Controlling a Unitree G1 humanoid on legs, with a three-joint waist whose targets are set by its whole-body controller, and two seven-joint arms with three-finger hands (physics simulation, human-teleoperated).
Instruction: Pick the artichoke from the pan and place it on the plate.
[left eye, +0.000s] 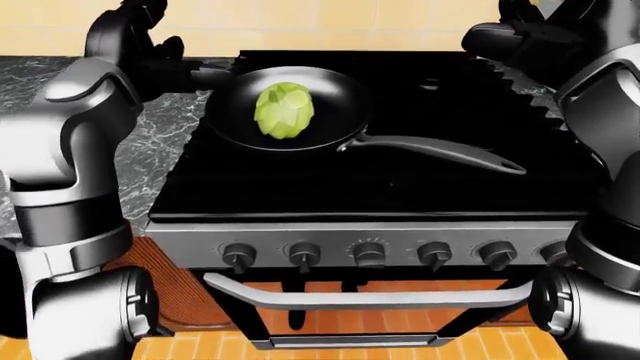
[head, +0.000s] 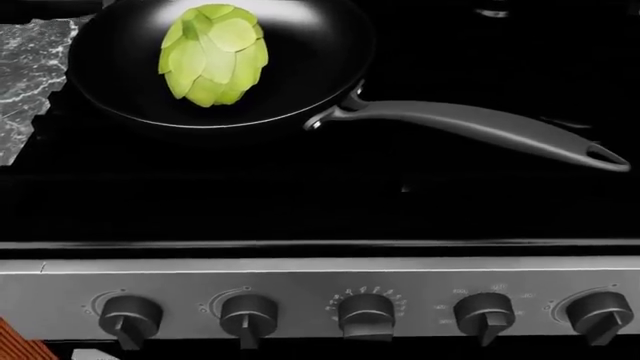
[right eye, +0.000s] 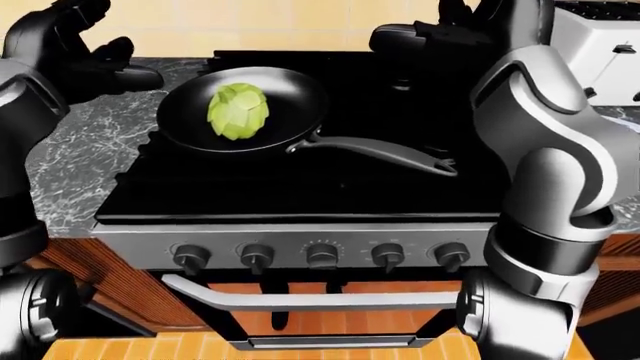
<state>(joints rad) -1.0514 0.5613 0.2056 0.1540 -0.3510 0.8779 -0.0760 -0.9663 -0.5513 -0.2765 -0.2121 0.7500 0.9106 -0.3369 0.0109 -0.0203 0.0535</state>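
Observation:
A green artichoke (head: 213, 54) lies upright in the black frying pan (head: 310, 67) on the black stove top, its grey handle (head: 490, 126) pointing to the right of the view. My left hand (right eye: 112, 66) hovers open just left of the pan's rim, apart from the artichoke. Above the stove's upper right, my right hand (right eye: 405, 34) is raised with its fingers spread and nothing in them. No plate shows in any view.
Several knobs (head: 365, 313) line the stove's steel panel, with the oven door handle (left eye: 370, 298) below. Marbled grey counter (right eye: 85, 150) flanks the stove on the left. A white toaster (right eye: 600, 45) stands at the top right of the right-eye view.

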